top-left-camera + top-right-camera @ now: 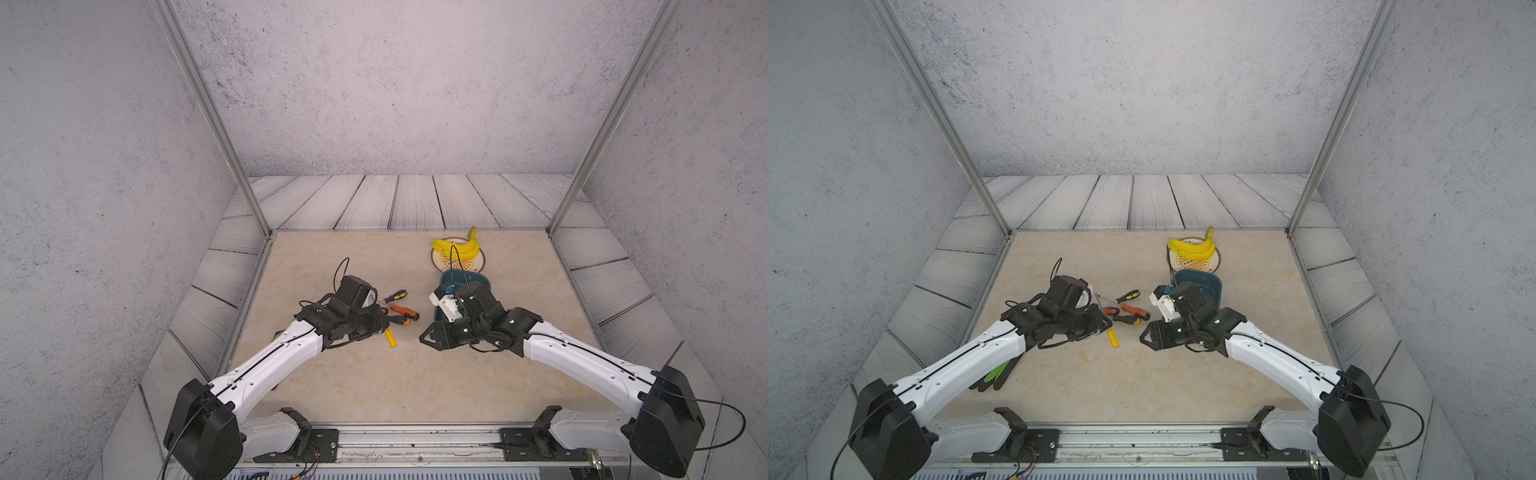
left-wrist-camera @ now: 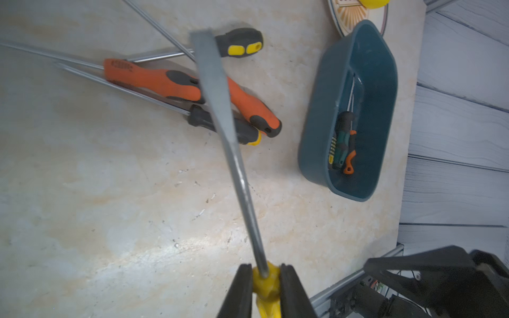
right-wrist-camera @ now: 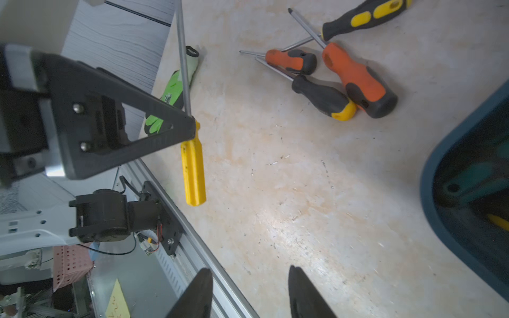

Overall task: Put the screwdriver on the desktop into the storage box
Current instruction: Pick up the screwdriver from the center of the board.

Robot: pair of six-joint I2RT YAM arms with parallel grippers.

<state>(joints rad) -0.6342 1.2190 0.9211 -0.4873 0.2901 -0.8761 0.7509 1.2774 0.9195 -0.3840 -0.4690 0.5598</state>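
Gripping yellow screwdriver (image 3: 193, 170): left gripper (image 2: 265, 272) | right gripper (image 3: 250, 271): parted, empty | desktop (image 1: 374, 374): beige marble, scuffed | walls (image 1: 395, 83): grey, speckled

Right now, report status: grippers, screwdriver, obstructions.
Left gripper shut on yellow screwdriver, held clear of the desktop. Right gripper open, empty, beside storage box. Four more screwdrivers lie on desktop; right arm overhangs the box.
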